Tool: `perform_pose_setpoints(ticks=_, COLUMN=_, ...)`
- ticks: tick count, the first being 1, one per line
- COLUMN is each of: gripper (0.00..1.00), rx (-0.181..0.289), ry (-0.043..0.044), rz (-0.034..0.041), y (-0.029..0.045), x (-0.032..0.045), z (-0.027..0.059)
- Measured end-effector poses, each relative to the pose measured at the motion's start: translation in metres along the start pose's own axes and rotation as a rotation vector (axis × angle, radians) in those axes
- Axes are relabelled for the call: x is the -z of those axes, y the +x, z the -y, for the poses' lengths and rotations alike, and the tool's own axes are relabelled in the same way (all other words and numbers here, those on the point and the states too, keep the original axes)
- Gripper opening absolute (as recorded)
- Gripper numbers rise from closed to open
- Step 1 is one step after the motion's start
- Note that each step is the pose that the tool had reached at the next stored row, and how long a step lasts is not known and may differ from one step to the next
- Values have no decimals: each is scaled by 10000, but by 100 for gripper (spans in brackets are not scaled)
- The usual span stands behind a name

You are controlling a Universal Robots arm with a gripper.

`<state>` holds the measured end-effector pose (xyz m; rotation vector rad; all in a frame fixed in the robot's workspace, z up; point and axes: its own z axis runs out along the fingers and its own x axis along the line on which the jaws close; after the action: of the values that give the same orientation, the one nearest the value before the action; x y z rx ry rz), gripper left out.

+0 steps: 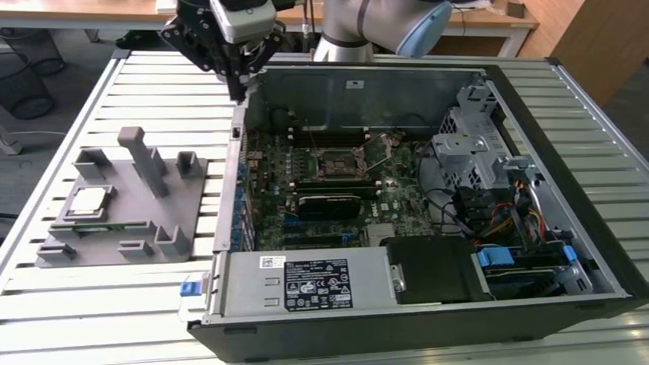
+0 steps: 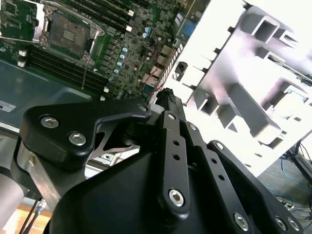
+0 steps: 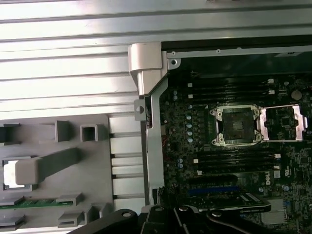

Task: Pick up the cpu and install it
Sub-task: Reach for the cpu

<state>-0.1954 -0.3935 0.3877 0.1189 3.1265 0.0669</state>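
Note:
The cpu [image 1: 88, 200] is a small square chip with a silvery top. It lies in a recess on the grey tray [image 1: 142, 228], at the exterior view's left. In the first wrist view the cpu [image 3: 10, 173] is partly hidden behind a tray post. My gripper [image 1: 240, 93] hangs high over the far left wall of the open computer case [image 1: 568, 152], away from the chip. Its fingers [image 2: 167, 93] are shut with nothing in them. The motherboard socket [image 1: 338, 162] stands uncovered, and its metal frame [image 3: 283, 123] is flipped open beside the socket [image 3: 236, 126].
A green memory stick [image 3: 34, 203] lies on the tray near the chip. A tall post rises from the tray. Inside the case are a drive cage [image 1: 472, 144], cables [image 1: 507, 220] and a power supply [image 1: 304, 281]. Everything rests on a slatted metal table [image 1: 102, 319].

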Motion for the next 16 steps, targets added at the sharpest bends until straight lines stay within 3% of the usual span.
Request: perform_pose_setpoints(ticks=16, gripper=11, rx=-1, ry=1, rz=-12, y=154, x=-8, z=11)
